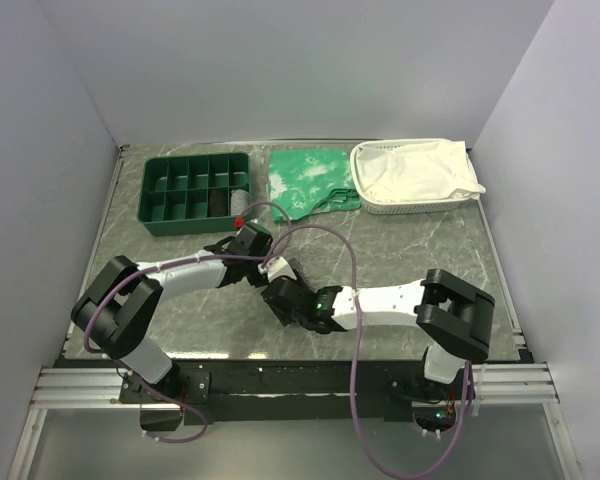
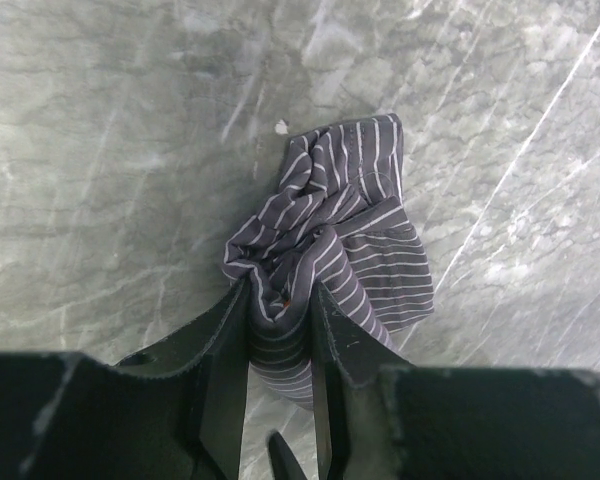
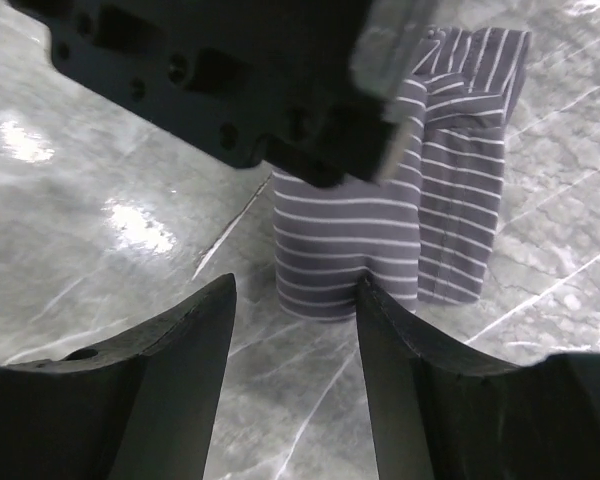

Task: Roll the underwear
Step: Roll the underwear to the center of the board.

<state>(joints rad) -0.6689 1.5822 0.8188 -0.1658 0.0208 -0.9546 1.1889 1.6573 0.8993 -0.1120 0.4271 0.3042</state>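
The underwear (image 2: 350,230) is grey with fine pale stripes and lies bunched and partly rolled on the marble table. My left gripper (image 2: 280,295) is shut on its near end, and a small orange-red spot shows between the fingers. In the right wrist view the underwear (image 3: 340,250) hangs as a roll under the left gripper's body (image 3: 230,80). My right gripper (image 3: 295,290) is open; its right fingertip (image 3: 375,300) touches the roll's lower edge. In the top view the left gripper (image 1: 255,243) and right gripper (image 1: 280,287) meet mid-table and hide most of the underwear.
A dark green divided organiser tray (image 1: 195,190) stands at the back left, with a striped grey bundle (image 1: 242,200) in one compartment. A green white-patterned cloth (image 1: 310,180) lies beside it. A white basket (image 1: 415,205) holding white cloth stands at the back right. Purple cables loop over the arms.
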